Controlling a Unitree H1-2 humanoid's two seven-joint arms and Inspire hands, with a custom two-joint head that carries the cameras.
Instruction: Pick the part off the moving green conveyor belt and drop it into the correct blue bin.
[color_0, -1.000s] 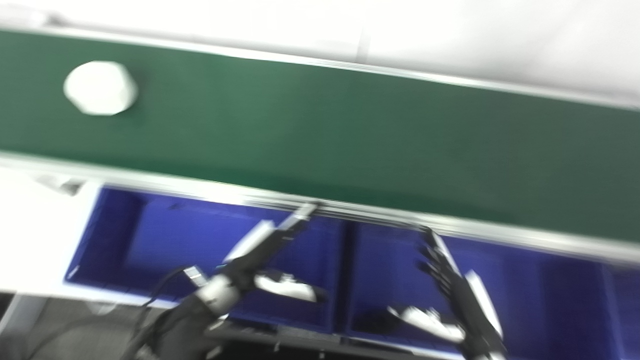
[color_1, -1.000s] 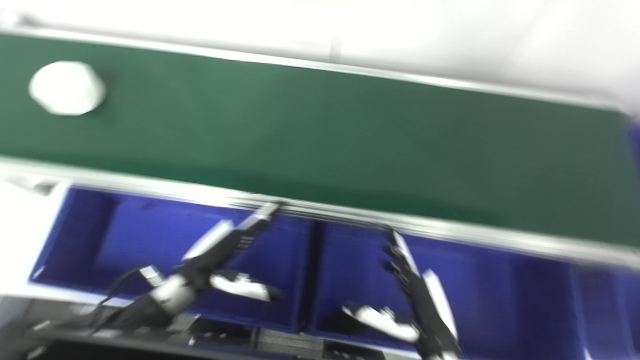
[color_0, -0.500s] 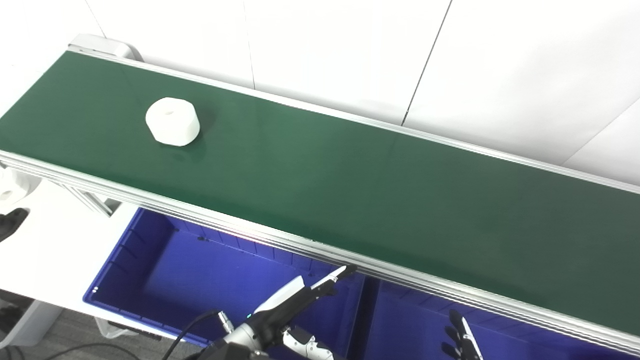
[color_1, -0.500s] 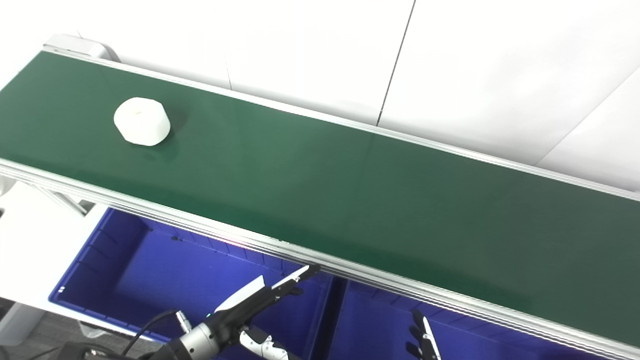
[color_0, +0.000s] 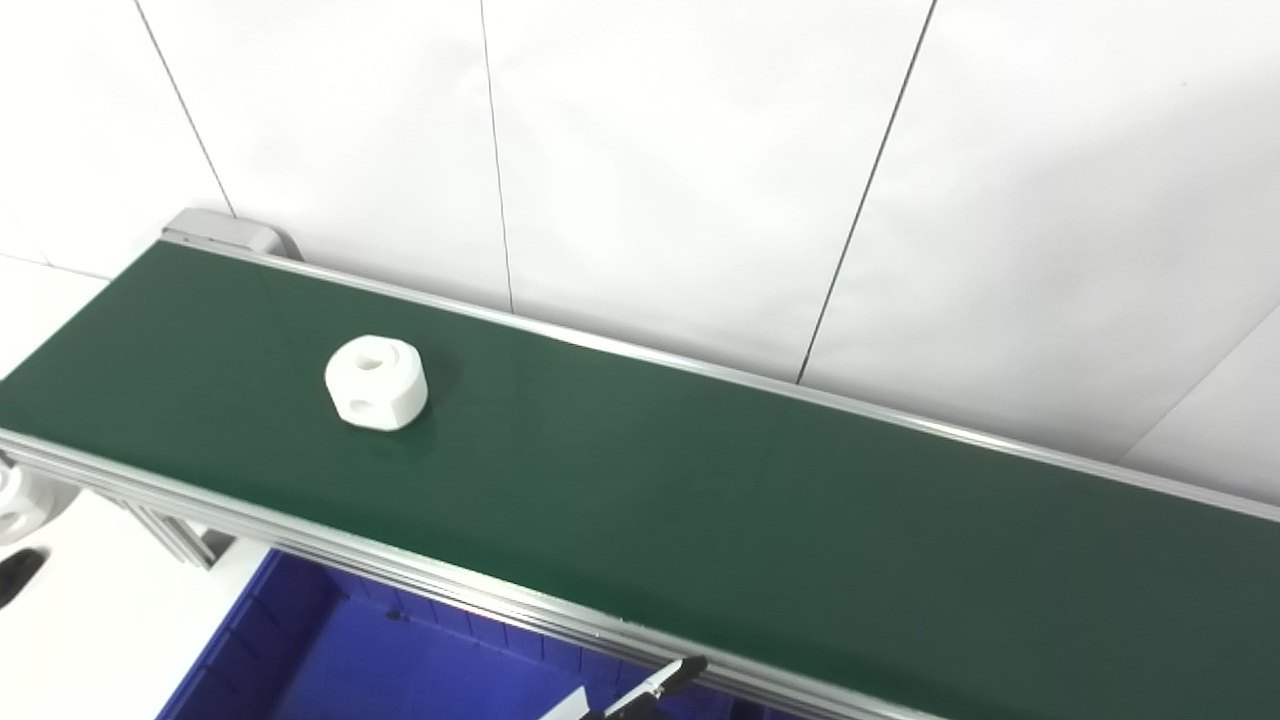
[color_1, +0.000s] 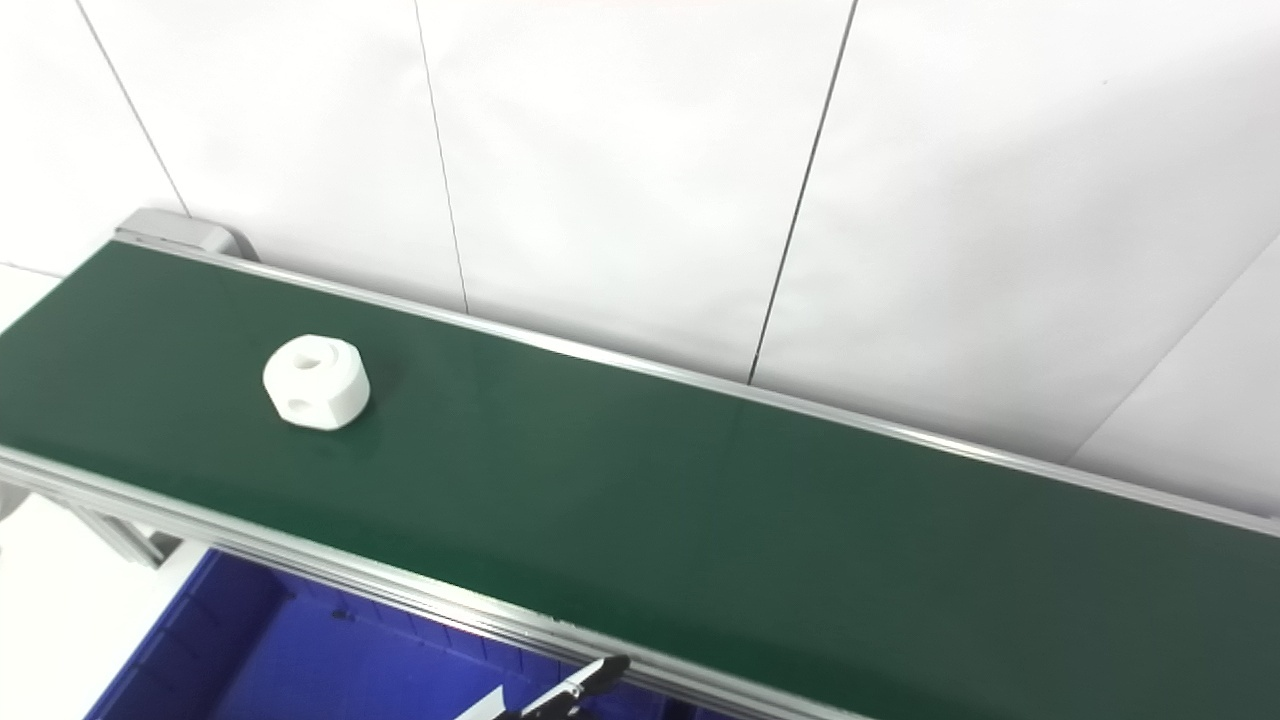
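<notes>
A white hexagonal part (color_0: 376, 383) with a hole on top and one in its side lies on the green conveyor belt (color_0: 720, 510), toward the belt's left end. It also shows in the right eye view (color_1: 316, 382). Only the stretched-out fingertips of my left hand (color_0: 645, 693) show at the bottom edge, below the belt's near rail and over the blue bin (color_0: 400, 670), far from the part and holding nothing. My right hand is out of the picture.
The belt's aluminium near rail (color_0: 420, 575) runs between the belt and the bin. A white panelled wall (color_0: 700, 180) stands right behind the belt. The belt's grey end cap (color_0: 225, 232) is at the far left.
The camera has tilted upward, so bins and hands slid out at the bottom. The part has ridden a little to the right along the belt. My left hand's fingers stay stretched out.
</notes>
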